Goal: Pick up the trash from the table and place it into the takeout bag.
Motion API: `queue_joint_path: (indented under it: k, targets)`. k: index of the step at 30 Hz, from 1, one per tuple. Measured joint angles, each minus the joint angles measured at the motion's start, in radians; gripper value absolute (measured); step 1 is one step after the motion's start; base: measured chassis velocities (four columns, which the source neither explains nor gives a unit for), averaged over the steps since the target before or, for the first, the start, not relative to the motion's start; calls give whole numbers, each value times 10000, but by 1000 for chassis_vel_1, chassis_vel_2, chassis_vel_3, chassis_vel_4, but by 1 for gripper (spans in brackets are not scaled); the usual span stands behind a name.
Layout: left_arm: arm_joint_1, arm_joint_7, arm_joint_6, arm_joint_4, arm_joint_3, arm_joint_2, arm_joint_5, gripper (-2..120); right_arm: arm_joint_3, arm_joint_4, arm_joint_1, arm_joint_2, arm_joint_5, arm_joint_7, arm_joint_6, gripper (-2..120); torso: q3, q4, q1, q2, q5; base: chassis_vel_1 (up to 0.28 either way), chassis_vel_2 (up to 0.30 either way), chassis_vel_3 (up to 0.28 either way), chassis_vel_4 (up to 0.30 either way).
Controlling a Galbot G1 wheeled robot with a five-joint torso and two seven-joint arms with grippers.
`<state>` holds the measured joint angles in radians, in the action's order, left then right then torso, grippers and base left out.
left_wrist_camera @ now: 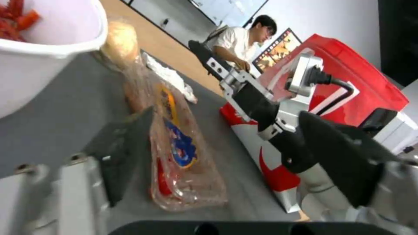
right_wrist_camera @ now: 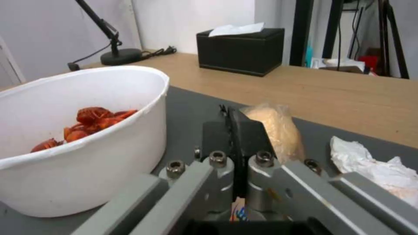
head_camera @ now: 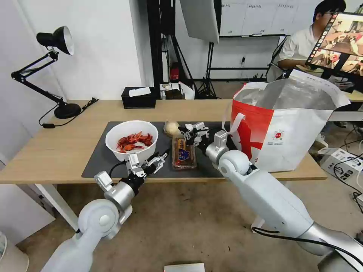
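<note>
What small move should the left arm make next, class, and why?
Probably ease the left gripper forward so its open jaws straddle the clamshell tray: the tray lies just ahead on the mat, ungrasped, while the shut right gripper hovers over its far end.

No wording can be read anywhere. The takeout bag (head_camera: 287,139) bears a small round red logo with a line of tiny print beneath it, too small to make out. The clamshell tray (head_camera: 184,153) carries a blue-and-yellow label, its lettering illegible.
</note>
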<state>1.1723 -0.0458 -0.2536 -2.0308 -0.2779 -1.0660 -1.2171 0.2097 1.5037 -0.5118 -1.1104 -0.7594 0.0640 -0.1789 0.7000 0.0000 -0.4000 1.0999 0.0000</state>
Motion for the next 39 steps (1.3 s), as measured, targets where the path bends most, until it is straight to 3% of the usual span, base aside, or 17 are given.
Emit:
queue_joint_path:
  k: [10,21,39]
  targets:
    - [-664,-348,-234,381,354,52,-707,100,82,-255,175,-24,62,57,-30,0,0,0,0,0,0,0,0,0,0]
    - [-1640,-1232,-790,1178,967,15,-1983,100,220,-662,365,-153,255,195,-234,0,0,-1,0,0,0,0,0,0,0]
    - [-2486,-1997,-995,2254,1395,-173,-2194,100,447,-1438,661,-372,407,624,-631,0,0,0,0,0,0,0,0,0,0]
